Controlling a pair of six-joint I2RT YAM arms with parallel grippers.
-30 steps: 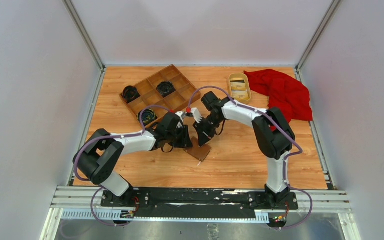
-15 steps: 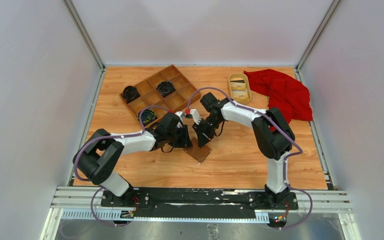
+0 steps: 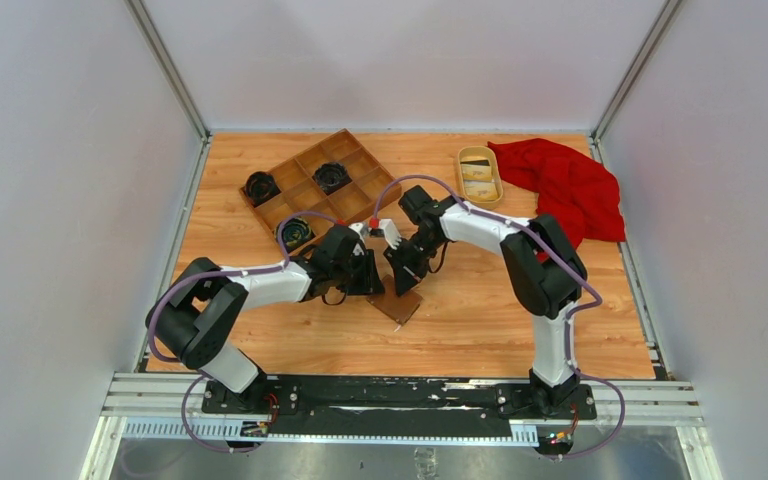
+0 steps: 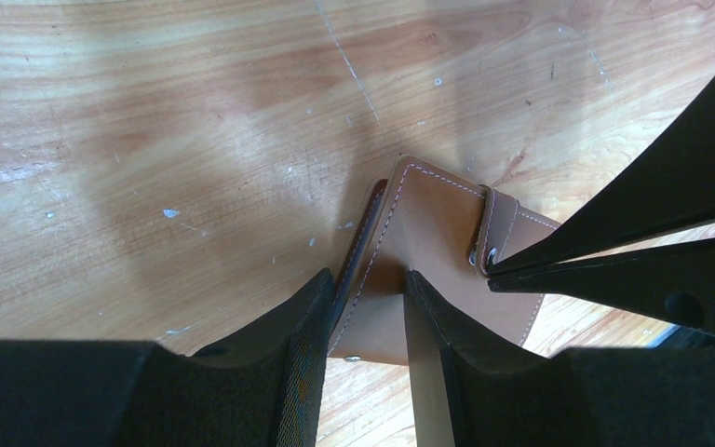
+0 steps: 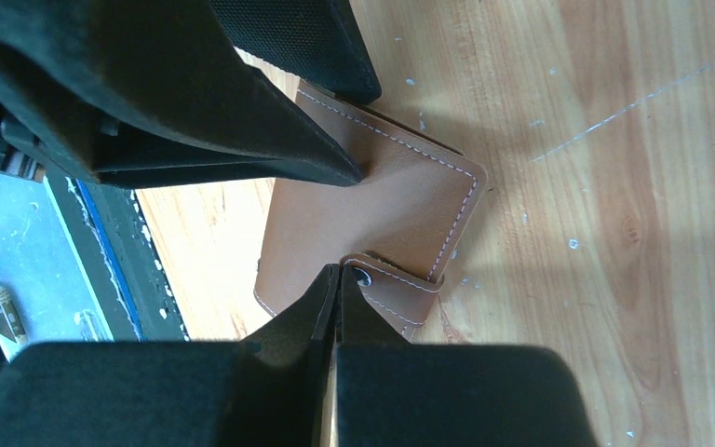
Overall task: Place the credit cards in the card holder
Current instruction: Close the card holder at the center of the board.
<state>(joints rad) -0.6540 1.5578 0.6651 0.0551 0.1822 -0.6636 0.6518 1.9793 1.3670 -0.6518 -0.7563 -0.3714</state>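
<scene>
The only print that might be read is on the flat pale pieces in the dish at the far right, and it is too small to make out.

At the far left of the surface a wooden compartment tray sits askew, with black round objects in three of its compartments.

Just in front of it, near the middle, the left gripper reaches in from the left. It is partly closed, grasping the card holder between its two fingers. The brown leather piece with pale stitching stands tilted up off the wood, folded shut, its snap strap wrapped round one edge.

The right gripper comes in from the right. It is clenched tight, with its fingertips pressed together and touching the strap beside the metal snap. Whether a thin bit of leather is pinched between them cannot be told.

Further right, at the far edge, lies an oval yellow dish. A crumpled red cloth lies just beside it, against the right wall.

The surface is light orange wood-grain plank, scuffed and flecked with small white specks. Plain pale grey walls close it on the left, far and right sides, with metal posts in the far corners. A metal rail carries the arm bases along the near edge.
</scene>
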